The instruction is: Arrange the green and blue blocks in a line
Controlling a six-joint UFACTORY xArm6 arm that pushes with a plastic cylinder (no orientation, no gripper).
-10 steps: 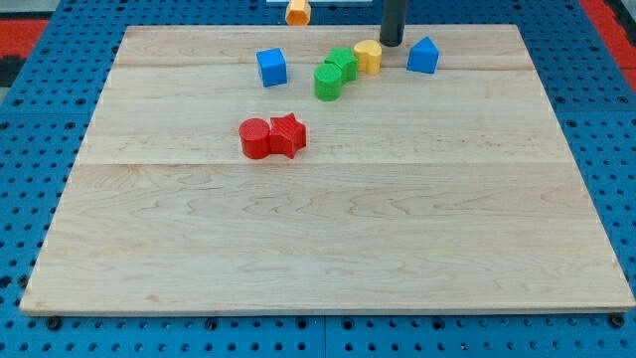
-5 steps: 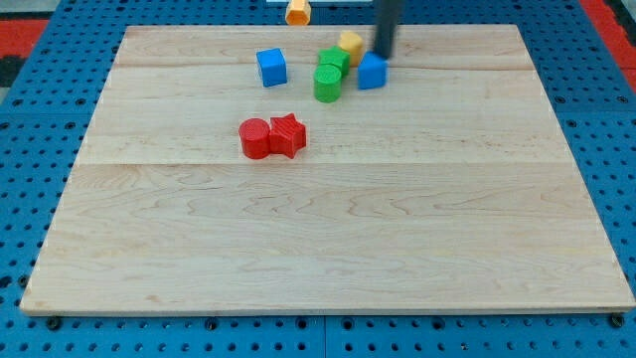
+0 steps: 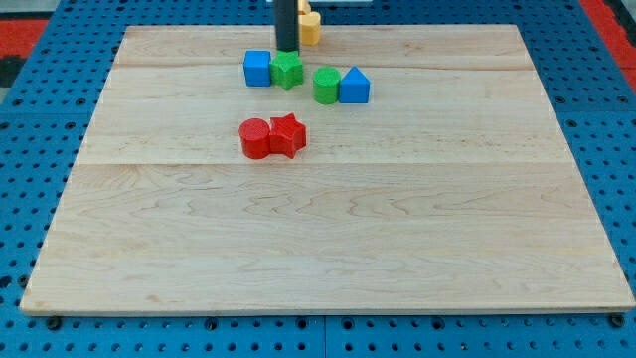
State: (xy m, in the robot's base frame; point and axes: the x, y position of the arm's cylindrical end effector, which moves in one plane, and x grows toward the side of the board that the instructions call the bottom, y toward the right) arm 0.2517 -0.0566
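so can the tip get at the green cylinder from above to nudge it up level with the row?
Probably not from that side: pushing from the view's top would drive the green cylinder down, not up. My tip sits just above the green star; it would need to go round below the cylinder, where nothing blocks it.

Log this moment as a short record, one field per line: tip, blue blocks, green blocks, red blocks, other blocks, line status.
tip: my tip is at the view's top, just behind the green star block
blue blocks: blue cube touching the star's left; blue pointed block at the row's right end
green blocks: star, and green cylinder against the pointed block
red blocks: red cylinder and red star, touching
other blocks: yellow block and an orange one behind it at the top edge
line status: rough row, small gap between star and cylinder
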